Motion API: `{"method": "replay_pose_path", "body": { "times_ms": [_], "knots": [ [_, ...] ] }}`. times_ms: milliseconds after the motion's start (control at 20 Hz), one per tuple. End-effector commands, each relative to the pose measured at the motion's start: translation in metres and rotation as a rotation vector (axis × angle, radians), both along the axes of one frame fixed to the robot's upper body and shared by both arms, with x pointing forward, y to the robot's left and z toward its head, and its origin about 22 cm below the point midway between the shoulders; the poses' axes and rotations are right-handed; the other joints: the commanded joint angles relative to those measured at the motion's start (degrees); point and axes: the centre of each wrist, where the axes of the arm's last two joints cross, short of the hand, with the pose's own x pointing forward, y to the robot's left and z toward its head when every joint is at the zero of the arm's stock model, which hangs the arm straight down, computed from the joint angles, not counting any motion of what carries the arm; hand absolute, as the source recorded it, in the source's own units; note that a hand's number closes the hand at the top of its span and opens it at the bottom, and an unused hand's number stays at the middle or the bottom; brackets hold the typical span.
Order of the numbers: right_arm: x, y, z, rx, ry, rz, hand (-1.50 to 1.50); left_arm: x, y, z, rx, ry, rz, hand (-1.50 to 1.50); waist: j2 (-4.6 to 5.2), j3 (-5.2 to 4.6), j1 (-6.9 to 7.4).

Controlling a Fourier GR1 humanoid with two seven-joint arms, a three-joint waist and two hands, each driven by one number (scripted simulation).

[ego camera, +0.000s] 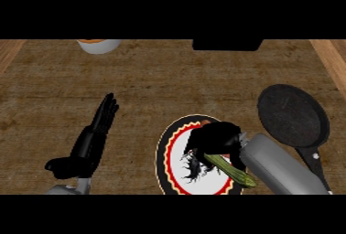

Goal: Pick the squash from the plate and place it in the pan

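1. Since the task is to move the squash over to the pan, the layout makes sense: the round white plate with the red-and-yellow scalloped border and black rim (177,132) sits just left of the dark round metal frying pan (292,114), with only a narrow strip of brown woven-looking countertop (169,77) between them. So it's a short hop to the right, judging by how they lie.

2. The pan's black handle (316,164) points down toward the robot, and its flat bottom shows nothing in it, so the placing hasn't happened.

3. The black right hand (215,139) is over the middle of the plate, coming in on its grey forearm (280,169) from the lower right. That angle probably explains why the squash pokes out the way it does.

4. The long pale-green squash (233,171) is still over the plate, slanting down to the plate's lower right edge. Its upper end disappears under the right hand, its lower end sticks out free.

5. The fingers of that hand look curled down around the squash's upper end, so I'd call it clamped on it, though the hand hides the actual contact. Can't tell if it's lifted off the plate.

6. The black left hand (98,132) rests at the left, fingers straight and together, pointing up the counter, well apart from the plate.

7. At the far edge are a white bowl with something orange inside (99,45) and a black box-shaped thing (227,44), both out of the way.
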Motion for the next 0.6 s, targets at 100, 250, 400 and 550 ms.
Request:
{"method": "replay_pose_path", "body": {
  "times_ms": [100, 250, 400, 550],
  "knots": [
    [-0.002, -0.009, -0.02, 0.056, 0.007, -0.014, 1.5, 0.015, 0.005, 0.005, 0.002, -0.008, 0.006, 0.0, 1.14, 0.52, -0.37],
    [0.005, -0.024, -0.003, 0.155, -0.007, -0.055, 1.5, 0.005, -0.004, -0.002, -0.016, 0.007, 0.021, 0.0, 1.05, 0.52, -0.59],
    [0.008, -0.013, 0.002, 0.294, -0.066, -0.117, 1.5, 0.005, -0.008, -0.005, 0.003, -0.017, 0.004, 0.0, 1.14, 0.53, -0.52],
    [0.021, -0.022, 0.021, 0.313, -0.137, -0.523, 1.5, -0.001, 0.001, -0.006, 0.004, 0.011, 0.045, 0.0, 0.31, 0.44, -2.87]
  ]
}}
